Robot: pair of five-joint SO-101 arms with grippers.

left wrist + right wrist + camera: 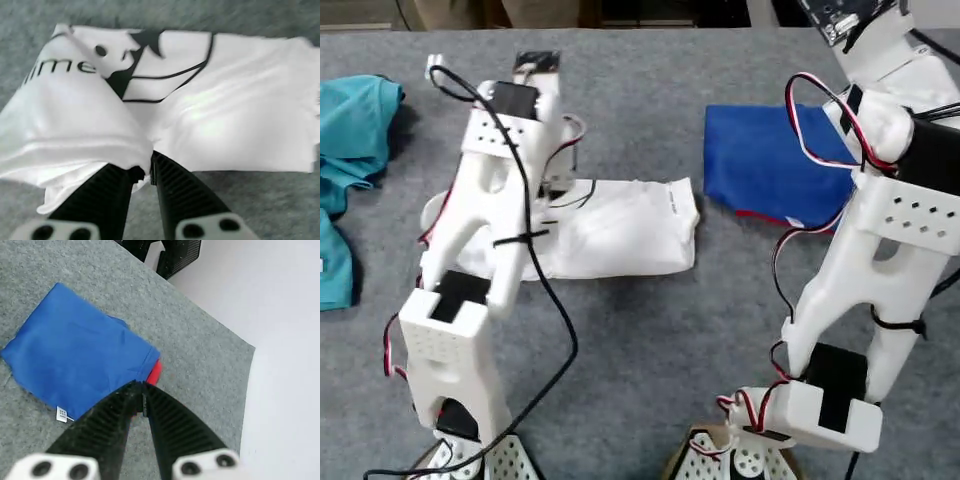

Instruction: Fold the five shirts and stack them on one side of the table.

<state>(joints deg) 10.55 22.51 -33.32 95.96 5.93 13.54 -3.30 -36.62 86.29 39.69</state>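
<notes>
We see the left pincer [145, 169] clenched on a soft, bunched fold of the white printed shirt [620, 235], which lies mid-bench on the grey felt-like bench [650, 350]. The right pincer [142, 390] is clenched on nothing, above the flat rectangular blue shirt [760, 165]. Crumpled teal cloth [355, 130] lies at the left edge.

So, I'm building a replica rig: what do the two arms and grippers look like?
The left arm and right arm are white plastic shells with black motor blocks, perforated brackets and red-white-black wires; a black cable runs along the left one. The left gripper and right gripper have black ribbed fingers on white mounts with holes.
</notes>
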